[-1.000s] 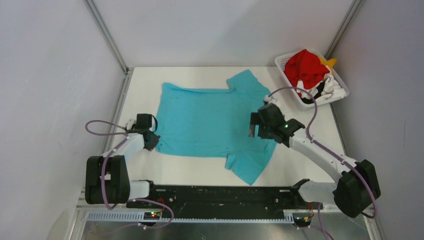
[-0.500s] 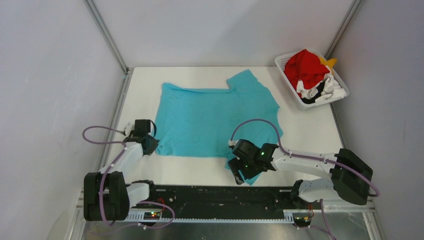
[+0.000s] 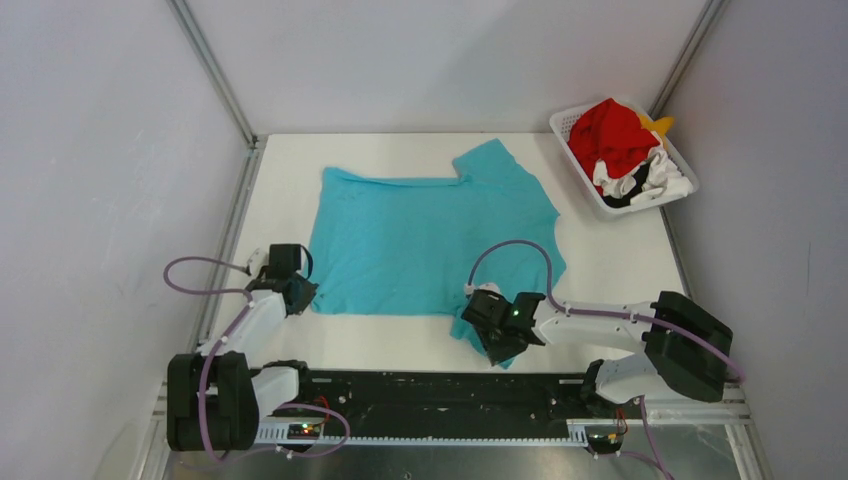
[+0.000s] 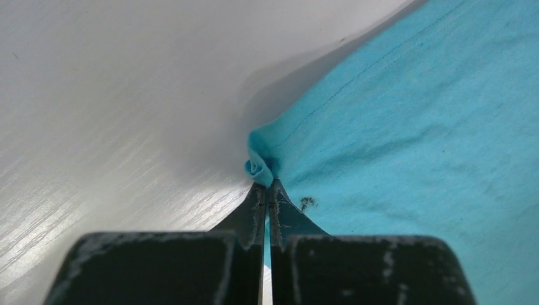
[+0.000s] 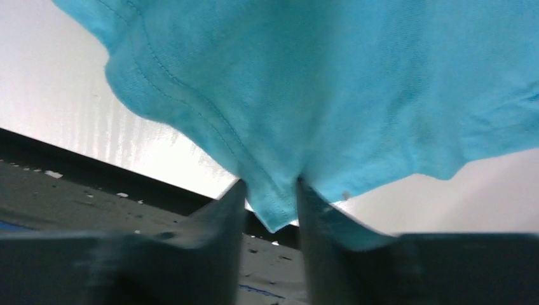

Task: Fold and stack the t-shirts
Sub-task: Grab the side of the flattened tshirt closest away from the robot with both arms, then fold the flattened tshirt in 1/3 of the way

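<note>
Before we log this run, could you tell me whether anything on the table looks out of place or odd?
Only small things: a dark speck marks the teal shirt beside the left claw, whose grip bunches the hem corner into a little roll. The other shirts lie heaped in the basket, unfolded.

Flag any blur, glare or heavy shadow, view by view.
Top external: even light, sharp, only faint shadows around the teal t-shirt. Left wrist: crisp; soft shadow on the table beside the hem pinched by the left pincer. Right wrist: right pincer dark and blurred, table behind blown out white.
</note>
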Robot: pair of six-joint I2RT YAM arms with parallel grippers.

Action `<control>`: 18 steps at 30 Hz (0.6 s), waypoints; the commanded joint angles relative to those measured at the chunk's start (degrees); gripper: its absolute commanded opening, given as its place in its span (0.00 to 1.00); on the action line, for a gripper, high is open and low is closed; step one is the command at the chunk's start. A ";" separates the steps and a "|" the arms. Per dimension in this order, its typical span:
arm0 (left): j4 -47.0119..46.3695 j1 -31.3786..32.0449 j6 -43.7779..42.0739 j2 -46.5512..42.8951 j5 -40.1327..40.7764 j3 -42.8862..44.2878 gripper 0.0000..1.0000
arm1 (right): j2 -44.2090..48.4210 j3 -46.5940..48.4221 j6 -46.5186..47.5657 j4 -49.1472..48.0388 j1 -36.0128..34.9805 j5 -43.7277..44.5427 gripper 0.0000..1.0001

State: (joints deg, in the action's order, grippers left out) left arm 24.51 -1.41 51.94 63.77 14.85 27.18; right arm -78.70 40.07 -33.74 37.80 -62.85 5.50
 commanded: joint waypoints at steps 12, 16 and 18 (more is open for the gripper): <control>7.67 -0.27 3.23 -15.93 2.67 -6.13 0.00 | 13.53 -4.27 -13.33 9.11 -15.13 5.21 0.00; 12.54 -0.33 4.06 -24.80 3.89 -7.52 0.00 | 17.61 -4.18 -16.05 11.43 -17.18 6.24 0.00; 13.46 -0.33 4.09 -27.61 3.72 -8.44 0.00 | 18.69 -3.95 -16.10 11.73 -17.35 7.74 0.00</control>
State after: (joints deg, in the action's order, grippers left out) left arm 33.32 -1.41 54.19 41.56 16.45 19.92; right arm -62.70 35.57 -46.00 46.30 -79.22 10.66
